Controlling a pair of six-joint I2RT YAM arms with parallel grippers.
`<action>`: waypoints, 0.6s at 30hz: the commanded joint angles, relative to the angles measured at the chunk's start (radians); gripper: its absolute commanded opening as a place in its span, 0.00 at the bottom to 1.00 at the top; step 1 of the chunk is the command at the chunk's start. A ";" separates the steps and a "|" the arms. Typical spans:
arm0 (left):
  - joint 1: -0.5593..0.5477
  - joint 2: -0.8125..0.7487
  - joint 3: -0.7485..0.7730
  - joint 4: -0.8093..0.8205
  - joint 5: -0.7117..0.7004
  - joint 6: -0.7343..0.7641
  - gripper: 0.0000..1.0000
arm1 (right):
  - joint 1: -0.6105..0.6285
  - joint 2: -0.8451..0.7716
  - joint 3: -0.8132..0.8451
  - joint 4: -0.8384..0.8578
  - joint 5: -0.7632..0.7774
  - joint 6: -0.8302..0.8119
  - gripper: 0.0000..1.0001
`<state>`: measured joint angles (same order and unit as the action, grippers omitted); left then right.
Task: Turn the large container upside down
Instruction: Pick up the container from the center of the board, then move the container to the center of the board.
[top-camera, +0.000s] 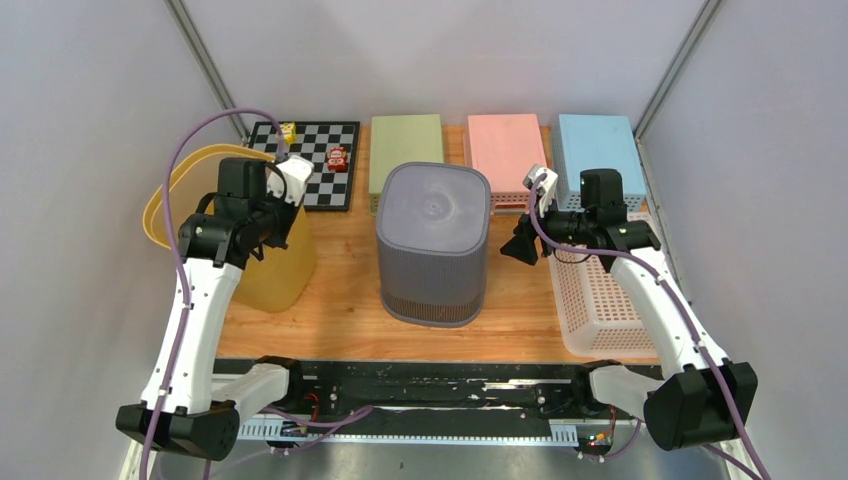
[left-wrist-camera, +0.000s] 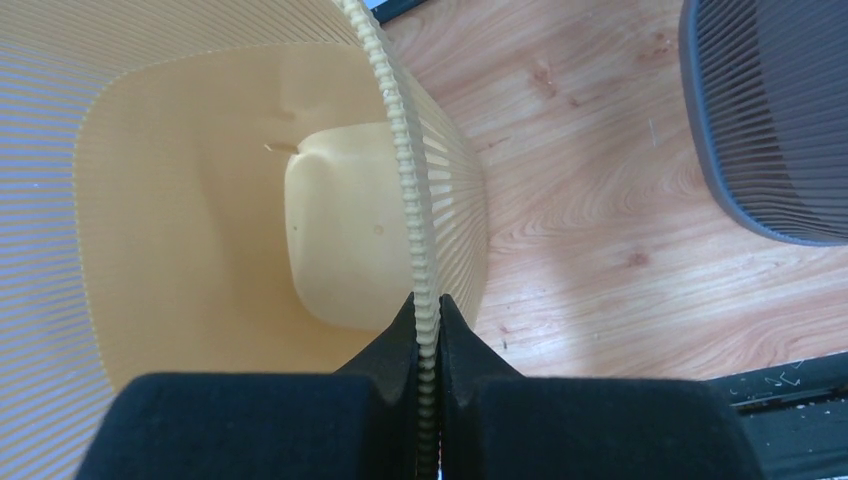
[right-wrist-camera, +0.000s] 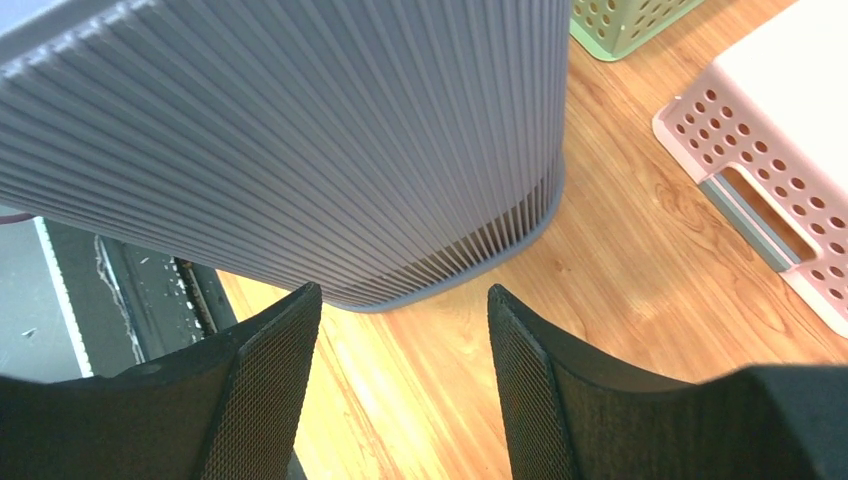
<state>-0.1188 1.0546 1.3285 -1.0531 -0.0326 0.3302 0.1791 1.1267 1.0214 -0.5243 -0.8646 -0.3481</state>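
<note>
A large yellow ribbed container (top-camera: 275, 270) stands at the table's left, tilted, its mouth facing up and to the left. My left gripper (top-camera: 268, 225) is shut on its rim; the left wrist view shows the fingers (left-wrist-camera: 427, 300) pinching the beaded rim, with the container's inside (left-wrist-camera: 200, 230) to the left. A grey ribbed container (top-camera: 434, 240) stands upside down at the table's middle, also in the left wrist view (left-wrist-camera: 770, 110) and right wrist view (right-wrist-camera: 300, 130). My right gripper (top-camera: 520, 248) is open and empty (right-wrist-camera: 405, 295), just right of the grey container and apart from it.
A chessboard (top-camera: 318, 160) with two small pieces lies at the back left. Green (top-camera: 407, 145), pink (top-camera: 505, 145) and blue (top-camera: 598, 145) upturned baskets line the back. A pale perforated basket (top-camera: 600, 300) sits at the right under my right arm.
</note>
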 joint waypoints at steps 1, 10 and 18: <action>0.006 -0.009 0.122 0.095 -0.035 0.056 0.00 | 0.016 0.017 0.002 -0.014 0.052 -0.030 0.65; 0.005 0.027 0.394 0.211 0.153 0.042 0.00 | 0.025 0.116 0.006 0.001 0.033 -0.103 0.67; 0.003 0.010 0.498 0.440 0.294 0.004 0.00 | 0.113 0.251 0.063 0.027 0.006 -0.198 0.67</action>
<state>-0.1192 1.0912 1.7741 -0.8810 0.1814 0.3222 0.2302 1.3304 1.0264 -0.5156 -0.8272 -0.4622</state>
